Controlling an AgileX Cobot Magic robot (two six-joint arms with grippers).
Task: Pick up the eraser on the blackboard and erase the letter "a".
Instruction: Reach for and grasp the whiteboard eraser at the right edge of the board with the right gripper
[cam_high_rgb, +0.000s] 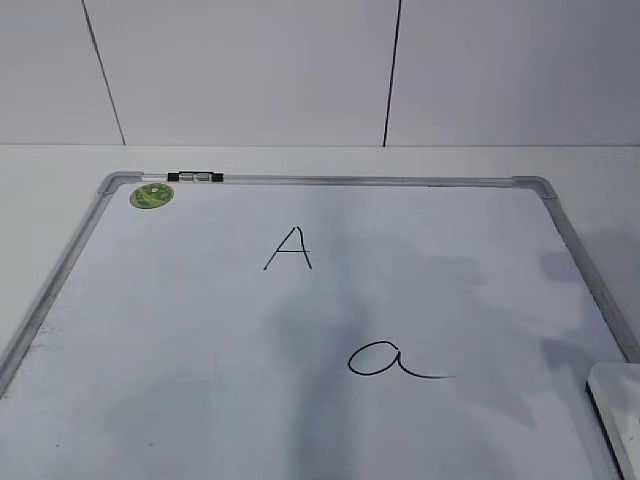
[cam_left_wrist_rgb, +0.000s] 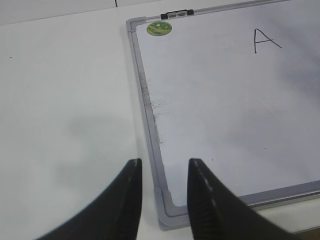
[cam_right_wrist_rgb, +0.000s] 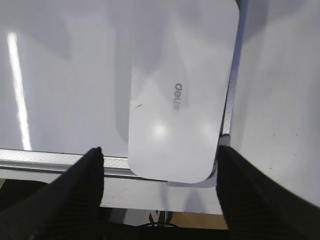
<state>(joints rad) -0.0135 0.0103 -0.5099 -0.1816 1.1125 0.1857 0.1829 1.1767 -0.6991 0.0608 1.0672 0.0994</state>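
Note:
The blackboard (cam_high_rgb: 200, 330) is a white board in a silver-grey frame with a green sticker (cam_high_rgb: 152, 195). The cursive letter "a" (cam_high_rgb: 390, 359) is drawn low and right of centre. The white eraser (cam_high_rgb: 618, 405) lies at the board's near right corner, cut off by the view edge. In the right wrist view the eraser (cam_right_wrist_rgb: 180, 95) fills the middle, and my right gripper (cam_right_wrist_rgb: 160, 155) is open, its jaws either side of the eraser's near end, not touching. My left gripper (cam_left_wrist_rgb: 164, 167) is open and empty over the board's near left corner (cam_left_wrist_rgb: 167, 210).
A capital "A" (cam_high_rgb: 289, 249) is drawn above the "a". A black-and-clear marker (cam_high_rgb: 196, 177) lies on the top frame. The board lies on a white table (cam_left_wrist_rgb: 65, 115); a white panelled wall (cam_high_rgb: 250, 70) stands behind. The table edge shows under the right gripper.

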